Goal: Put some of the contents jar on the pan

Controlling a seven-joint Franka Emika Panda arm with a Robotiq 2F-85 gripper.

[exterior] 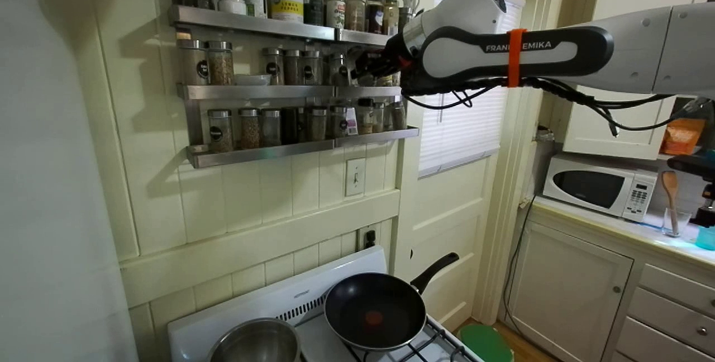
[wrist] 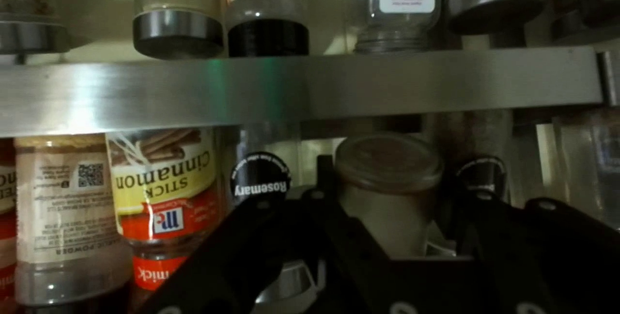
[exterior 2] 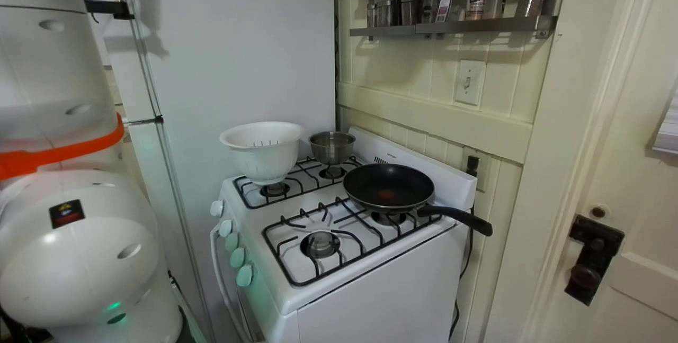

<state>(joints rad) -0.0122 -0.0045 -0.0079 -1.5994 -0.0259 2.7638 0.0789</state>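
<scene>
Jar (wrist: 391, 190) partly hidden behind jaws

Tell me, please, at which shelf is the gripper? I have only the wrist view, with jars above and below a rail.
Observer: In an exterior view, the gripper is at the middle one of three shelves.
Operator: Thank you. And where does the pan stand?
Observer: In both exterior views, the pan is at the back of the stove.
Operator: To which side does its handle point?
Observer: The handle points toward the door, away from the steel bowl.
</scene>
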